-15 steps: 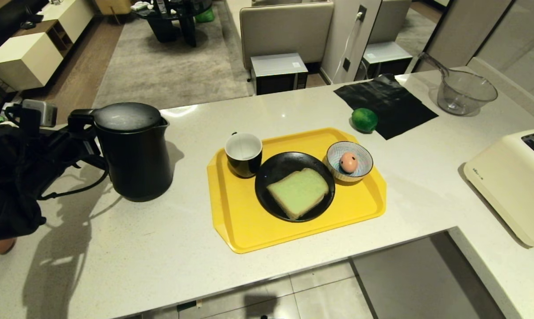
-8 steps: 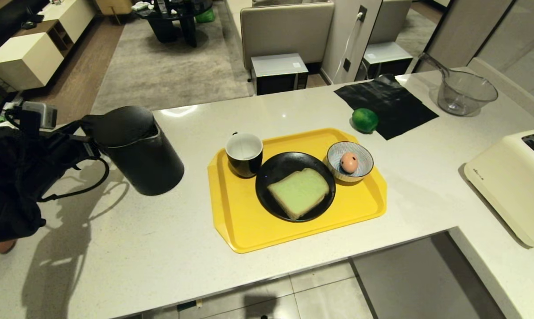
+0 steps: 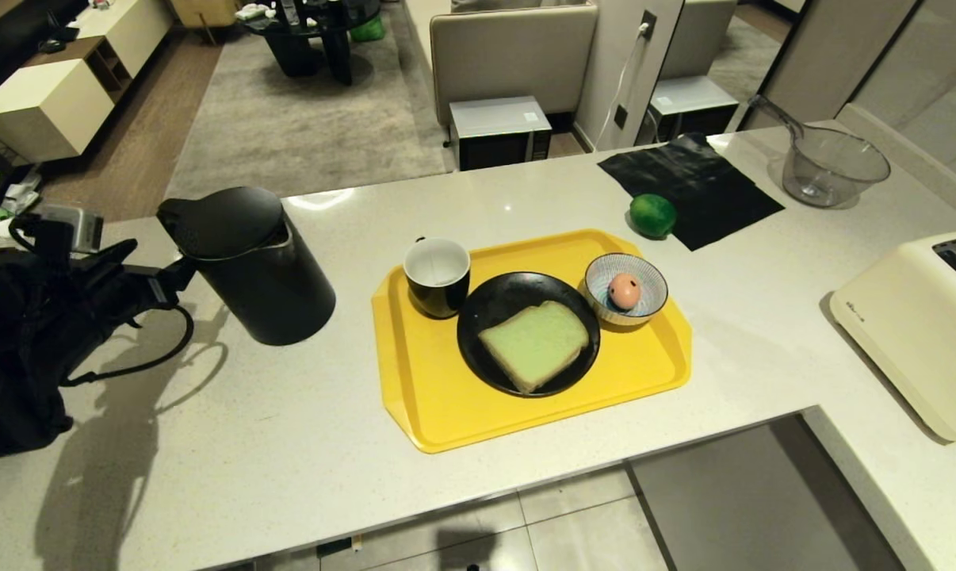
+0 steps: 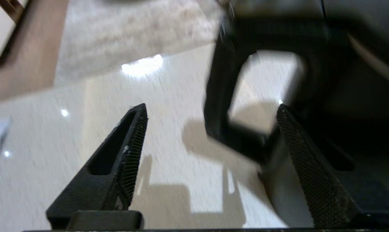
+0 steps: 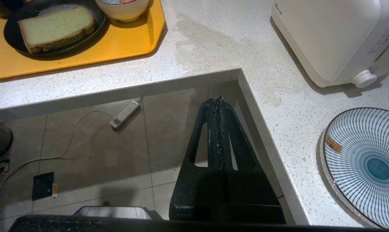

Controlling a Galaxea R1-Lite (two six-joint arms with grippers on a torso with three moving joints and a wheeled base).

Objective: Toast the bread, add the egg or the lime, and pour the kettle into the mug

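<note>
Kettle tilted on tabletop, left of yellow tray; left claw just beside handle. Up close: left claw spread wide, gripping nothing. Right claw pressed shut over floor.

We see warm indoor light glaring off the countertop and long arm shadows falling near us. The left wrist view is motion-blurred, so the kettle perhaps looks smeared.

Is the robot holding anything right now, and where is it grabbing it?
Nothing. The left end effector is open beside the kettle handle; the right end effector is shut, empty.
</note>
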